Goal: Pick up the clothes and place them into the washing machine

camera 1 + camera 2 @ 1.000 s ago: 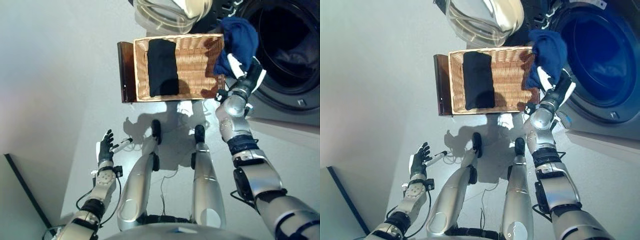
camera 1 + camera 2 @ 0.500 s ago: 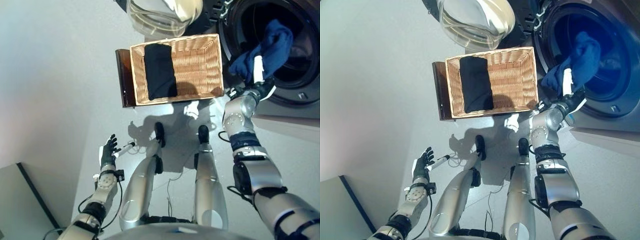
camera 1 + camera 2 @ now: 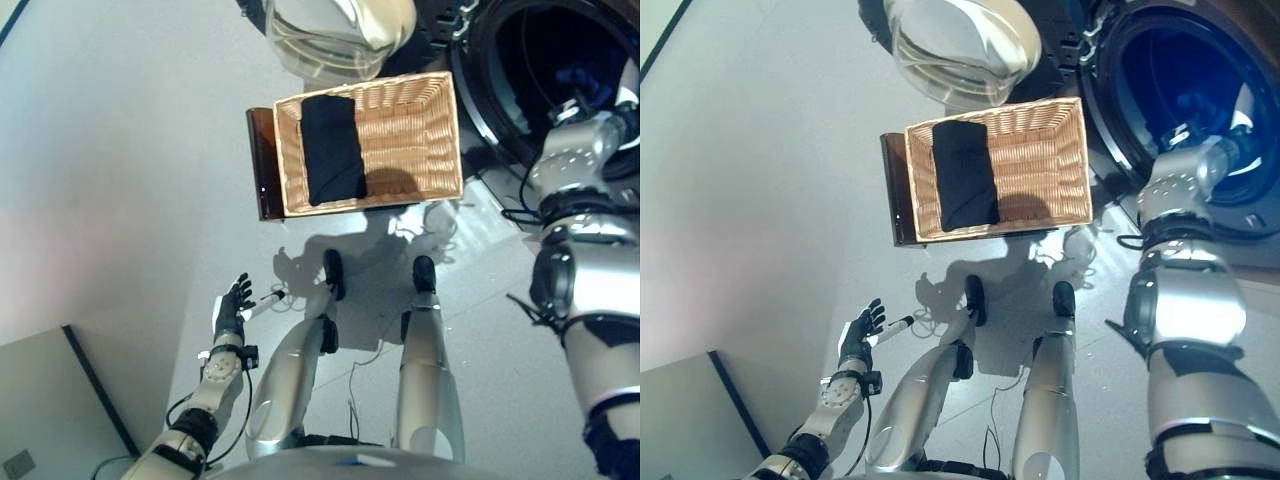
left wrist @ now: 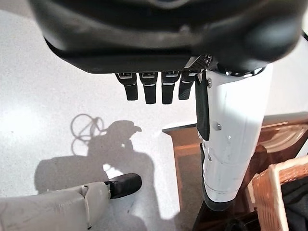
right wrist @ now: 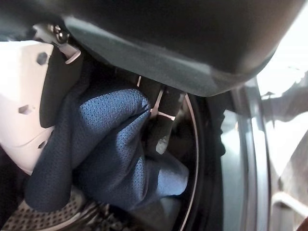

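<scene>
Dark and round, the washing machine's drum opening point(image 3: 1200, 110) fills the upper right of the head views, and its clear glass door point(image 3: 960, 45) hangs open at top centre. A second ago the right arm held the blue garment above the basket's right end; half a second ago it had reached the drum's mouth; now the arm reaches well inside the opening. The whole picture has also shifted a little, so the camera has moved too. Below the door, in the upper middle, the wicker basket point(image 3: 420, 130) sits on a dark brown stand point(image 3: 262, 165) on the pale grey floor point(image 3: 120, 200), unchanged apart from that shift, with a folded black garment point(image 3: 332, 148) lying in its left half and the right half showing only bare weave. The blue garment point(image 5: 110, 144) shows in the right wrist view inside the drum, above its perforated metal wall point(image 5: 53, 211), with the right hand point(image 5: 161, 118) clamped on it, the cloth bunched between the white-covered thumb and the dark fingers point(image 5: 159, 130). At lower left the left hand point(image 3: 233, 305) hangs over the floor as before, fingers straight and spread, holding nothing, well apart from the basket.
</scene>
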Controlling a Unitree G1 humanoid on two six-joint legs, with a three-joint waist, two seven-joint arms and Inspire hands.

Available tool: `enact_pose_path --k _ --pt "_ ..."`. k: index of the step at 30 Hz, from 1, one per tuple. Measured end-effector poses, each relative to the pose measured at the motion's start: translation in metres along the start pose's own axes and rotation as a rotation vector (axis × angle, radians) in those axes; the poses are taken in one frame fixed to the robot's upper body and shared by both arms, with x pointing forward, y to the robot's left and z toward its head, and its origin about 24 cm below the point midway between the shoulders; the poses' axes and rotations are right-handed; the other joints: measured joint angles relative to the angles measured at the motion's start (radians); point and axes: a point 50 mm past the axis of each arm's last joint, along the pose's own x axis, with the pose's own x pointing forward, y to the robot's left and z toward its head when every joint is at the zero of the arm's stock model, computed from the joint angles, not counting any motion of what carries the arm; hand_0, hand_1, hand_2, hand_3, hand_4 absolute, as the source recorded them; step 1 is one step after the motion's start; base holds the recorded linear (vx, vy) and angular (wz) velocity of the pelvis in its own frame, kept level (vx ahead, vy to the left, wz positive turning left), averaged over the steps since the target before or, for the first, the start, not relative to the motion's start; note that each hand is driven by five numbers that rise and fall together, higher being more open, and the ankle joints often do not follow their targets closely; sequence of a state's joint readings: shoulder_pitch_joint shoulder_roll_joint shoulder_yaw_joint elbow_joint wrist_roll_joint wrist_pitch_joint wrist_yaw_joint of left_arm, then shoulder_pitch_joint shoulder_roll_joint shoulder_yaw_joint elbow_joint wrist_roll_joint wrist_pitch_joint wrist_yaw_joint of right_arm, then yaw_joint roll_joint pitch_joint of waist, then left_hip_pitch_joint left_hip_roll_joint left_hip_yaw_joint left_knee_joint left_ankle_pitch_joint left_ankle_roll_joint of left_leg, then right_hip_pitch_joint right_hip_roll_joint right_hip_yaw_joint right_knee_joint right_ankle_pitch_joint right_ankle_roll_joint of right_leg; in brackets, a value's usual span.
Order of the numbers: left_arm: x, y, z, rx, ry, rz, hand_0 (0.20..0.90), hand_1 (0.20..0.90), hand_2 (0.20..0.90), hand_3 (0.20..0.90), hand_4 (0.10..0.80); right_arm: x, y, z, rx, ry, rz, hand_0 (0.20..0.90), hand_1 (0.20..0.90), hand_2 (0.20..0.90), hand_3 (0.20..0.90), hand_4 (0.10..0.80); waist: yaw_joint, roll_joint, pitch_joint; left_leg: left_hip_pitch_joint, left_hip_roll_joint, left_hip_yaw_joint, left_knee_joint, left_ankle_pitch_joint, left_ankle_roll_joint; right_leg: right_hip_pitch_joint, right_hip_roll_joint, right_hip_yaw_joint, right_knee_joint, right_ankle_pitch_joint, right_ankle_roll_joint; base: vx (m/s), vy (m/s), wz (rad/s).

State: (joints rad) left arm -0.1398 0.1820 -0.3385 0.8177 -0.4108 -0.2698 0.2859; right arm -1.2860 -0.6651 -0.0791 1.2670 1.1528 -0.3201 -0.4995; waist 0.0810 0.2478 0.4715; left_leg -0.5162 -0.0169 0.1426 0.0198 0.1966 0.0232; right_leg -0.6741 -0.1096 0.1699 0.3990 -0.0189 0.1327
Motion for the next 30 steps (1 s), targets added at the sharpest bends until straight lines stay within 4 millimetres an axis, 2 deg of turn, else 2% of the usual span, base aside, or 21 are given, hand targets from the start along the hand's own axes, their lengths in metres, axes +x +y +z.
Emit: enact_pose_path --k 8,11,18,24,30 --pt "-0.002 -0.005 -0.002 0.007 0.005 -0.042 0.9 0.9 0.9 0.9 0.8 0.007 0.0 0.015 -0.015 0.022 -0.033 0.2 0.2 0.2 0.2 0.3 0.016 0.001 -0.001 -0.001 -0.01 -0.002 -0.004 0.0 0.0 -0.011 -0.007 0.002 0.019 -0.012 0.004 0.014 -0.004 0.01" --pt "-0.002 -0.006 -0.001 0.002 0.003 -0.049 0.9 0.9 0.9 0.9 0.8 0.007 0.008 0.027 0.002 -0.001 -0.021 0.2 0.2 0.2 0.2 0.3 0.018 0.014 -0.01 -0.019 -0.02 -0.004 -0.005 0.002 -0.001 -0.036 -0.016 0.006 0.034 -0.022 0.002 0.021 -0.011 0.07" --pt "-0.002 -0.006 0.0 -0.001 -0.003 -0.051 0.9 0.9 0.9 0.9 0.8 0.008 0.008 0.03 -0.035 -0.02 -0.016 0.2 0.2 0.2 0.2 0.3 0.021 0.015 -0.011 -0.021 -0.022 -0.004 -0.007 0.004 -0.001 -0.044 -0.017 0.007 0.043 -0.027 0.007 0.006 -0.001 0.0" --pt "-0.001 -0.009 0.009 -0.027 -0.042 -0.065 0.9 0.9 0.9 0.9 0.8 0.006 0.022 0.043 -0.036 -0.054 0.019 0.2 0.2 0.2 0.2 0.3 0.024 0.016 -0.011 -0.04 -0.033 -0.003 -0.007 0.016 0.013 -0.089 -0.022 0.014 0.092 -0.047 0.007 -0.004 0.001 0.02" --pt "-0.001 -0.01 0.018 -0.041 -0.087 -0.075 0.9 0.9 0.9 0.9 0.8 0.003 0.033 0.05 -0.084 -0.076 0.068 0.2 0.2 0.2 0.2 0.3 0.04 0.016 -0.012 -0.066 -0.034 0.003 -0.002 0.016 0.01 -0.139 -0.018 0.026 0.14 -0.067 -0.005 -0.011 -0.017 0.01"
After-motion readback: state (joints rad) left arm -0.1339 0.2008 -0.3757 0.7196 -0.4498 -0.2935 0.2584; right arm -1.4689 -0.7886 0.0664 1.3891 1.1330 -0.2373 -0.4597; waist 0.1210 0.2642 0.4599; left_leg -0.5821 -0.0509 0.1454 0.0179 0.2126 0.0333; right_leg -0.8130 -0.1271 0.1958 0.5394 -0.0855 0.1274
